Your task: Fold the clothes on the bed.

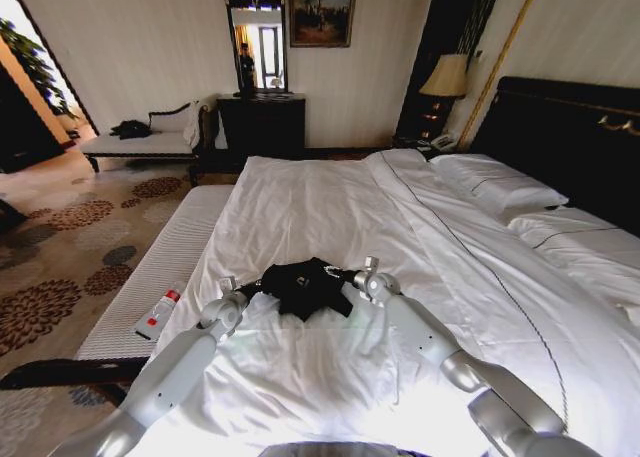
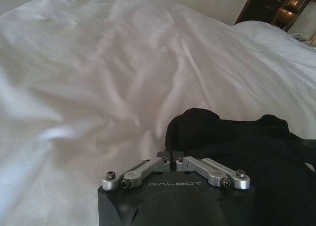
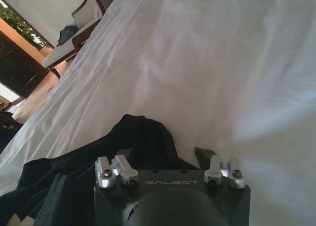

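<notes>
two pincers (image 1: 252, 291) (image 1: 349, 276) flank one black t-shirt (image 1: 300, 285).

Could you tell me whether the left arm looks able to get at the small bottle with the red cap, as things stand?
Probably yes, though it's busy: the left gripper sits at the black T-shirt, and the bottle lies close by on the bench, nothing between.

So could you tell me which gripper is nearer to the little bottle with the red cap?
The left. The left gripper is at the black T-shirt's edge on the bottle's side; the right gripper is at the shirt's far edge.
</notes>
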You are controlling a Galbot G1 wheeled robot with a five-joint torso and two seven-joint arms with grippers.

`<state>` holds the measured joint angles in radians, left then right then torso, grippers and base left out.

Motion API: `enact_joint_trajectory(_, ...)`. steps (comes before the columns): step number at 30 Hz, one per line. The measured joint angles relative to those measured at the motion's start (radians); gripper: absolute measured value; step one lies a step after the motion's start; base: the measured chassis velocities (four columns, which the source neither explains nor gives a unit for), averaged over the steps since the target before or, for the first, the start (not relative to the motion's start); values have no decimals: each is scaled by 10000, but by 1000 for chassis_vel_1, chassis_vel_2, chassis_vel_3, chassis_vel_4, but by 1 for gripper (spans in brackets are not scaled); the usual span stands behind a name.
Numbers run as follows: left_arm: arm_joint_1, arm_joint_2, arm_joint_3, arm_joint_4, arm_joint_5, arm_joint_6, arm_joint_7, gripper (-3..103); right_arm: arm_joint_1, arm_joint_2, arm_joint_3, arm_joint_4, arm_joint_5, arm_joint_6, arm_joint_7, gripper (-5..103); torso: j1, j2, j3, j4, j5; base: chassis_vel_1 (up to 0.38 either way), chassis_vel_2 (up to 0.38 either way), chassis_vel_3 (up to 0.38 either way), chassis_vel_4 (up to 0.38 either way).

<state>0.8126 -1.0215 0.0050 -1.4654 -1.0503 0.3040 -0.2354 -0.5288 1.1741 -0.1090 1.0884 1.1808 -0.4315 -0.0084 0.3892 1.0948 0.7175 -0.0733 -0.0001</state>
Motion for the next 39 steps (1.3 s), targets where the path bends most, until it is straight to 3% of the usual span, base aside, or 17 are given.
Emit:
enact_joint_trajectory(6, 97, -19, -21, -53, 39, -4, 13, 0, -23, -80, 2, 204, -2, 27, 10, 45, 0, 0, 0, 0, 1, 0, 0, 0, 0)
enact_joint_trajectory(9, 122, -20, -27, -79, 53, -7, 13, 0, -3, -122, 2, 246, 5, 32, 11, 40, 0, 0, 0, 0, 1, 0, 0, 0, 0)
enact_joint_trajectory(14, 146, -9, -40, -120, 60, -11, 4, 0, -62, -275, -16, 493, 4, 33, 13, 18, 0, 0, 0, -1, 1, 0, 0, 0, 0)
enact_joint_trajectory(16, 126, -6, -40, -116, 57, -11, 4, 0, -113, -308, -20, 570, -4, 34, 13, 18, 0, 0, 0, -1, 1, 0, 0, 0, 0)
enact_joint_trajectory(18, 76, -11, -38, -95, 53, -10, 3, 0, -180, -354, -21, 667, -16, 34, 13, 3, 0, 0, 0, 0, 1, 0, 0, 0, 0)
enact_joint_trajectory(39, -100, 63, -323, -455, -2, -99, -258, 0, -338, -892, 266, 2023, 353, 123, 129, 0, 0, -1, 0, 1, 0, 0, 0, 0, 0)
